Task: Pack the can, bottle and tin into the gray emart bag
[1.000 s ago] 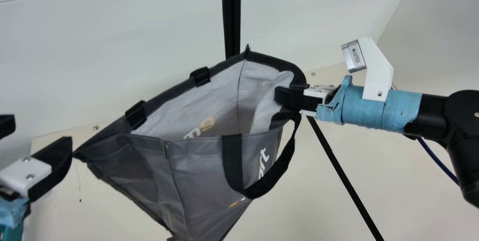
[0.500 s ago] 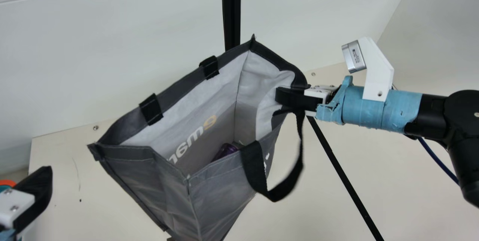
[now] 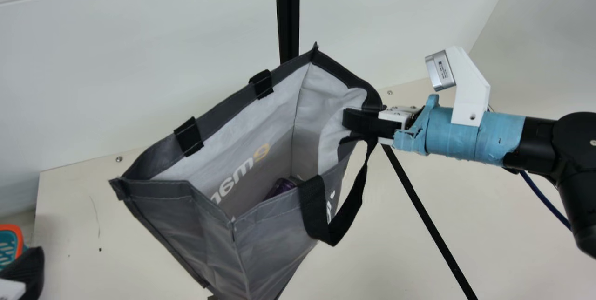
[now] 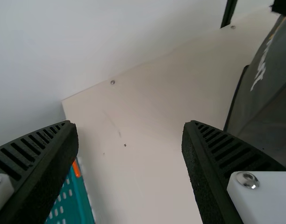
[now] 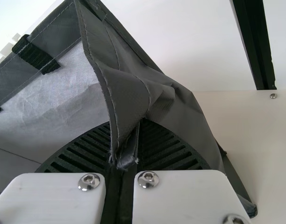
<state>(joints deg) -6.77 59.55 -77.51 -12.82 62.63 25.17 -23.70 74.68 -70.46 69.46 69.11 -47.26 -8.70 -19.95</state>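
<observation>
The gray emart bag (image 3: 279, 244) hangs tilted above the table in the main view, mouth open, with a dark purple object (image 3: 280, 188) deep inside. At its right rim is my right gripper (image 3: 356, 123); in the right wrist view that gripper (image 5: 125, 154) is shut on the bag's folded edge (image 5: 124, 102). My left gripper (image 3: 28, 267) is at the lower left corner of the main view, apart from the bag. Seen from its own wrist, the left gripper (image 4: 130, 135) has its fingers wide apart and nothing between them, the bag (image 4: 269, 102) off to one side.
A teal basket with an orange rim (image 3: 19, 239) stands at the left edge of the cream table (image 3: 84, 225). A black pole (image 3: 288, 16) rises behind the bag, and a dark strip crosses the table beneath the right arm.
The left gripper has moved away from the bag, toward the lower left. The bag's left side has shifted right and slightly up and its mouth spread wider, revealing the purple object. Its front handle swayed. The right arm stayed still.
</observation>
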